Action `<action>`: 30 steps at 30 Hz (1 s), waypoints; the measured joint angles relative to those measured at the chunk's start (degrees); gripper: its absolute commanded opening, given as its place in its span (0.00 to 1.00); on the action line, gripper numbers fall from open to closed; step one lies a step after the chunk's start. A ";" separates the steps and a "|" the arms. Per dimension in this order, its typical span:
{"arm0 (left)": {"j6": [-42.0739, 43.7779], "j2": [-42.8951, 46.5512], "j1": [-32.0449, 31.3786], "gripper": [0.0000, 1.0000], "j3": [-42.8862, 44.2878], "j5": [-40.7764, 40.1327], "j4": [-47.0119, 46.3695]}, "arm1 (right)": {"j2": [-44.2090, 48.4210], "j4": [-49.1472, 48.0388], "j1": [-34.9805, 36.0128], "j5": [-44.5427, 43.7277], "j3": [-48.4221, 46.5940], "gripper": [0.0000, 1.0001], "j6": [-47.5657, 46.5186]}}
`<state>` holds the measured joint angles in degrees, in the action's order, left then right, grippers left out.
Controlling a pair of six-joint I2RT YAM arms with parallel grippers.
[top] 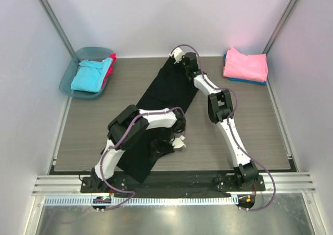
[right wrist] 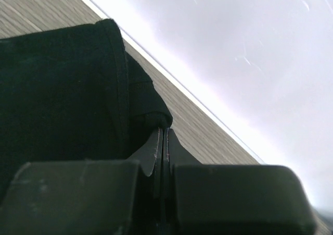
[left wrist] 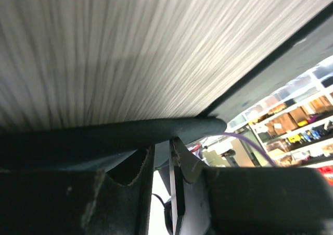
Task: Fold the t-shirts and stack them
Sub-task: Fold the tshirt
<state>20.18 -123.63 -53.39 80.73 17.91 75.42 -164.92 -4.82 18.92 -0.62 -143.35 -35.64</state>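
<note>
Grey wood-grain table (top: 250, 141), a black t-shirt (top: 166, 89) stretched diagonally across its middle.
Its long axis runs from the table's near-left edge to its far centre; a tub (top: 67, 76) of tees sits far-left, a pink tee (top: 245, 64) far-right; the right gripper (right wrist: 163, 131) pinches the shirt's far end, and the left gripper (left wrist: 162, 141), narrow, clamps a fold at its right edge.

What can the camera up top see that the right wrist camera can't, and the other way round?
Only the top view shows the teal tub holding a turquoise t-shirt, and the pink t-shirt in the far right corner. Only the right wrist view shows, up close, the right claw pinched shut on a corner of cloth. Both show the black t-shirt and the wood-grain table.
</note>
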 measured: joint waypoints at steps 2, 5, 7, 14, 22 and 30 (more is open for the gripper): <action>-0.44 -2.16 -0.74 0.18 3.45 1.53 1.36 | -0.94 -1.29 0.02 0.94 -0.90 0.01 0.22; -0.87 -4.70 -1.20 0.18 8.39 3.93 2.32 | -2.51 -3.82 0.07 1.92 -2.29 0.01 0.74; -1.03 -5.55 -1.27 0.19 10.88 4.85 2.38 | -3.08 -5.40 0.11 2.49 -2.49 0.01 1.51; -1.62 -5.09 -1.55 0.26 16.98 4.76 -2.08 | -5.38 -13.38 0.15 1.81 -4.44 0.41 7.63; -0.39 5.20 -1.66 0.38 23.37 1.16 -4.46 | 4.07 -14.08 -0.81 -4.20 0.46 0.52 11.02; -2.60 24.13 2.82 0.56 24.63 -1.75 -6.97 | 38.84 -4.57 -4.11 -7.04 24.00 0.52 22.29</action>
<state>17.58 -99.50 -50.57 105.36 16.16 68.45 -126.08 -9.39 14.81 -7.66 -119.35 -13.34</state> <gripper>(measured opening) 0.551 0.520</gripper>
